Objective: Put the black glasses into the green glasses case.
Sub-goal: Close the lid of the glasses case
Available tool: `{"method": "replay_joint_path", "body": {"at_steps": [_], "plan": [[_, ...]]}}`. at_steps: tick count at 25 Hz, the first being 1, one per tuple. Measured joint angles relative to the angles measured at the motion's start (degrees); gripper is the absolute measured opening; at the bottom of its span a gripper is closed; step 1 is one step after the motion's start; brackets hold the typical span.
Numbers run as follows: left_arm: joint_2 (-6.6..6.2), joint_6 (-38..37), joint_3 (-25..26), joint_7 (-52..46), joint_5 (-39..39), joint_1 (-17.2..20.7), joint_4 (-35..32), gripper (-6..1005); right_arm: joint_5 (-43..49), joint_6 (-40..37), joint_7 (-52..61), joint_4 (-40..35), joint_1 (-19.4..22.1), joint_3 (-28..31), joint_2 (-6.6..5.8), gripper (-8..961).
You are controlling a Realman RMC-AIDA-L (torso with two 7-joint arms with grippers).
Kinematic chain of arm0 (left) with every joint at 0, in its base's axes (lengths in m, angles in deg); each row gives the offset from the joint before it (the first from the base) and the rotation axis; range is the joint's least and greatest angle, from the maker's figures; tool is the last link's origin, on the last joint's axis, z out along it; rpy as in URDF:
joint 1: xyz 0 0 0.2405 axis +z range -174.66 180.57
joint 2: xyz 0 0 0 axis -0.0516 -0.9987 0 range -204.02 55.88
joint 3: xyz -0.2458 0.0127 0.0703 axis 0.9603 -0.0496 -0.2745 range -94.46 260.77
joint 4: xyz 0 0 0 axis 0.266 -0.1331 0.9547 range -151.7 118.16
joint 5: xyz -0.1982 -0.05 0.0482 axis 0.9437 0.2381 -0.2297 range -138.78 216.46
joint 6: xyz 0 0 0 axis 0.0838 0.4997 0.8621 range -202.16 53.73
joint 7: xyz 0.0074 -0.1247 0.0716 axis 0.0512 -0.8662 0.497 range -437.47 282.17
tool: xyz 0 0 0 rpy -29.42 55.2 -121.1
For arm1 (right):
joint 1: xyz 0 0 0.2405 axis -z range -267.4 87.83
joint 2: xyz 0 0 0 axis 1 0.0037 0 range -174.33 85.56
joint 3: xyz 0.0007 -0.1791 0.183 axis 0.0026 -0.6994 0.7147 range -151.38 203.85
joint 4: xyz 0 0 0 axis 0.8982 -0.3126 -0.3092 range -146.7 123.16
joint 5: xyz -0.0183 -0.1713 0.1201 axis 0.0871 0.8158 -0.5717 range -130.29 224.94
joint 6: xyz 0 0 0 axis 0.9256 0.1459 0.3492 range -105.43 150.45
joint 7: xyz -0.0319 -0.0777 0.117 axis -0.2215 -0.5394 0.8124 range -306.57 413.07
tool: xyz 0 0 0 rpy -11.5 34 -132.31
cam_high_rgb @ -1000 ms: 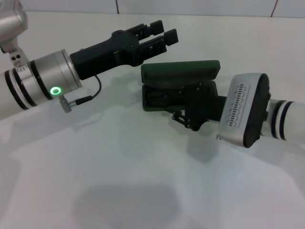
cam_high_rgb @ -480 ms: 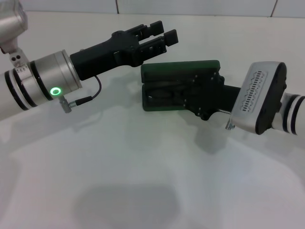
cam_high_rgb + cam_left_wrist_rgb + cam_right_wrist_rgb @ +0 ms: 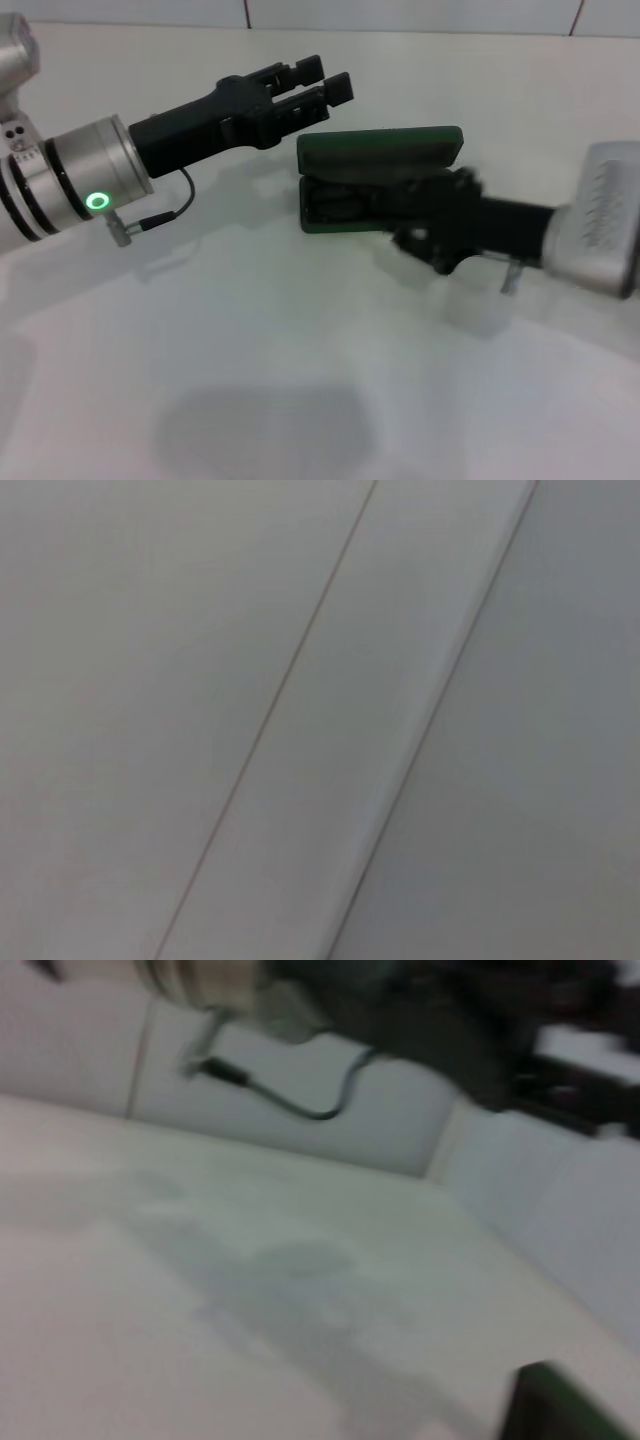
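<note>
Case: the green glasses case (image 3: 380, 150) sits open on the white table (image 3: 300, 350), lid raised toward the far side, dark-lined tray facing up. Inside the tray's left part lie dark curved shapes, apparently the black glasses (image 3: 335, 200), though frame and lining are hard to tell apart. Right gripper (image 3: 420, 215) reaches in from the right and lies low at the tray's right end; its fingers merge with the dark interior, so their state cannot be told. Left gripper (image 3: 325, 82) hovers just beyond the case's left end, above the table, fingers fairly wide apart and holding nothing. Left wrist view shows only pale tiled wall (image 3: 300, 720). Right wrist view shows tabletop, a corner of the green case (image 3: 560, 1405), and the left arm's cable (image 3: 290, 1100) farther off.
</note>
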Motion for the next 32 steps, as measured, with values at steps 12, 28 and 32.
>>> {"method": "replay_joint_path", "body": {"at_steps": [12,28,32], "plan": [[0.06,25.42,0.01,-8.71,-10.63,-11.0,0.78,638,-3.34,-31.73,3.97,18.58,3.17,43.43,-0.03,346],[0.75,42.57,-0.09,-14.73,-27.44,-19.99,-4.33,627,-2.35,-29.45,3.44,20.7,3.26,43.94,-0.09,347],[0.75,41.13,-0.08,-14.58,-29.34,-19.9,-4.96,624,-1.98,-29.35,3.43,20.72,3.07,43.93,-0.12,348]]}}
